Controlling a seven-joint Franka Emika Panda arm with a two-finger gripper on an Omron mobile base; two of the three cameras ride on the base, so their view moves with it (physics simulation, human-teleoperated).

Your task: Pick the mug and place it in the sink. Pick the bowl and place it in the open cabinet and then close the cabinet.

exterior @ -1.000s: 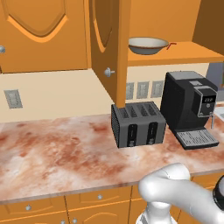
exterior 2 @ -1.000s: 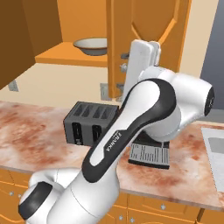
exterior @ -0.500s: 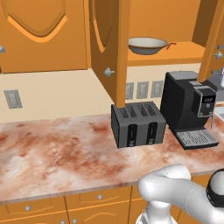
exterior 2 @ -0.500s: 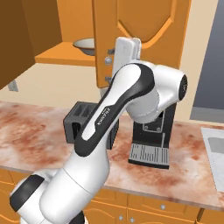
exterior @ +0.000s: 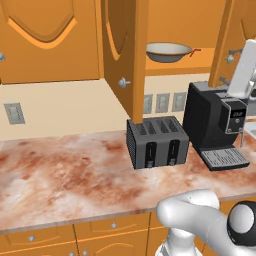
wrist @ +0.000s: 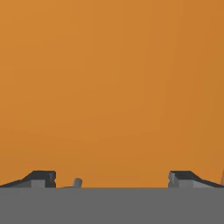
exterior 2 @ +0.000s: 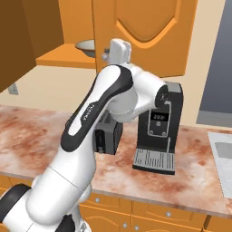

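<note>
arm rises from the base, folds at the elbow above the bench [exterior: 65, 175] and reaches up with the hand held high beside the right door of the cabinet [exterior 2: 145, 31]. in the right base view the white hand sits just in front of that door's lower left part; in the left base view it shows at the far right, above the coffee machine [exterior: 212, 122].

end effector [wrist: 111, 179]: the two dark finger tips [wrist: 41, 178] stand far apart at the bottom of the hand view, nothing between them. flat orange wood, close up, lies ahead of them. a small round silver knob [wrist: 77, 182] sits low, just inside the left tip.

bowl [exterior: 169, 51]: rests upright on the shelf inside the open cabinet, mouth up, wide axis level with the shelf. in the right base view its rim [exterior 2: 86, 45] is partly hidden by the right door.

cabinet: both doors swung outward. the left door [exterior: 125, 55] is seen nearly edge-on and hangs over the toaster [exterior: 157, 142].

toaster and coffee machine stand side by side on the marbled bench, under the open compartment. pale sink edge [exterior 2: 220, 154] lies at the far right of the bench.
</note>
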